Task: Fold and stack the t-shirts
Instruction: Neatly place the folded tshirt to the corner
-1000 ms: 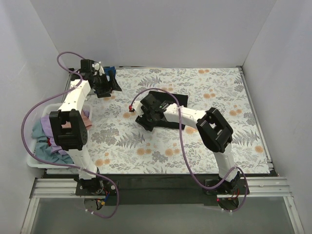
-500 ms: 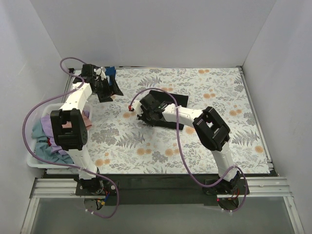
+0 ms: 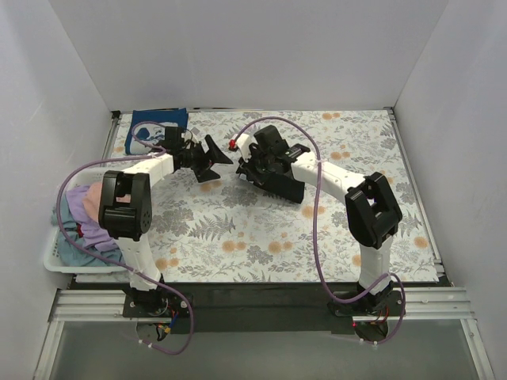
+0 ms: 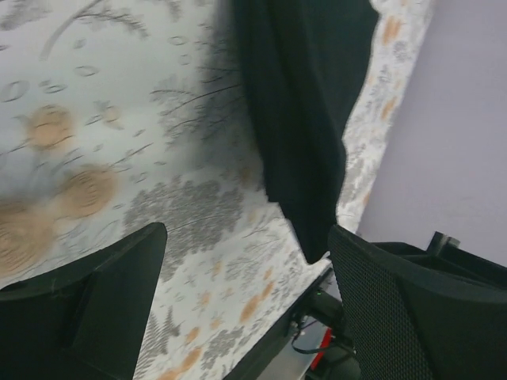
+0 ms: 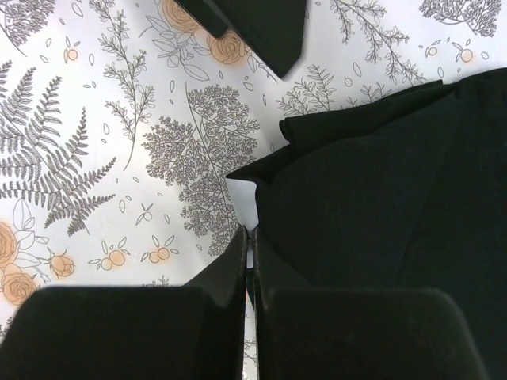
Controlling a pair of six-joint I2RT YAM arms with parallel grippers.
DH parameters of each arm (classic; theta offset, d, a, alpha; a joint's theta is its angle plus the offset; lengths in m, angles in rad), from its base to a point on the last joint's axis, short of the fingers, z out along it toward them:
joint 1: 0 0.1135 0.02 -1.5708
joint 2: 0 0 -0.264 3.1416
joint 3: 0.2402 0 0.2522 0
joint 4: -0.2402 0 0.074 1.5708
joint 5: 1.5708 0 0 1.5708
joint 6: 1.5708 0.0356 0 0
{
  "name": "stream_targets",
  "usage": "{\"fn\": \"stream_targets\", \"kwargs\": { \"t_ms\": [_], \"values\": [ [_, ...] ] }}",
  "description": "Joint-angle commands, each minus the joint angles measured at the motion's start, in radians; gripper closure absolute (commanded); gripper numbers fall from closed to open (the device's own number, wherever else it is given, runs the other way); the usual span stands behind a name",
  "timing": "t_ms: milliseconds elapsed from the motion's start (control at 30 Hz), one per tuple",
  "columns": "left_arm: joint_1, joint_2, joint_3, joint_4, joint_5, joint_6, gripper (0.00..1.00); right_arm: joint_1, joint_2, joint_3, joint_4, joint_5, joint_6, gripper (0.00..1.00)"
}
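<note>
Right gripper [image 5: 249, 237] is sitting low over the floral table cover [image 3: 238, 229], around mid-table toward the far side. Its jaws are pressed almost fully together, and the tips are biting the near-left edge of the black t-shirt [image 5: 380, 182]. Black on black, so the grip is hard to read, but the cloth edge is running right into the tips. The black t-shirt is bunched and wrinkled, partly lifted off the cover, mostly under and to the right of that gripper, with a folded corner poking out to the left.

Left gripper [image 4: 247, 237] is reaching in from the left and hovering just beside the right one. Its jaws are spread wide and gripping nothing, with only cover showing between the fingers [image 4: 103, 301] and the black t-shirt just beyond them.

Navy t-shirt [image 3: 158, 125] is lying at the far-left corner of the table, well apart from both grippers. The shirt pile [image 3: 89, 226], in pink, lavender and teal, is sitting heaped in the white basket [image 3: 55, 265] at the left edge.
</note>
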Motion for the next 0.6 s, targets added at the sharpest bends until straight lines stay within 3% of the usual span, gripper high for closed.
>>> {"fn": "stream_targets", "kwargs": {
  "t_ms": [0,167,567],
  "values": [
    [-0.026,-0.008,-0.059,0.274,0.064,-0.22,0.17,-0.002,-0.044,-0.015,0.02,-0.07,-0.006,0.99],
    [-0.067,0.034,-0.162,0.553,0.07,-0.403,0.17,-0.006,-0.06,-0.035,0.017,-0.101,-0.009,0.99],
    [-0.162,0.194,-0.167,0.614,-0.046,-0.532,0.16,-0.006,-0.081,-0.092,0.011,-0.193,0.006,0.99]
  ]
}}
